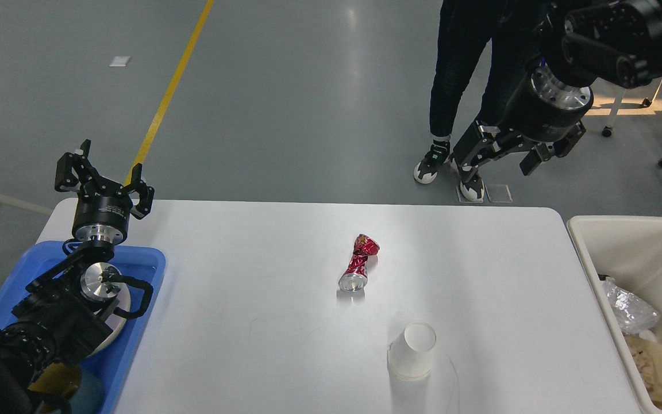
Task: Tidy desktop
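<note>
A white desktop surface (250, 299) fills the lower frame, holding a crushed red can (358, 265) at centre and an upturned cup (412, 350); both jaws, left gripper (104, 175) and raised right gripper (500, 155), are released and empty, so a fresh reach for the can likely follows.

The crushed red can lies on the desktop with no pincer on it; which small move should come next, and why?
Probably lower the right pincer, open and raised beyond the far edge, back toward the crushed red can. The can lies free mid-desktop, nearer that arm and the cream bin.
</note>
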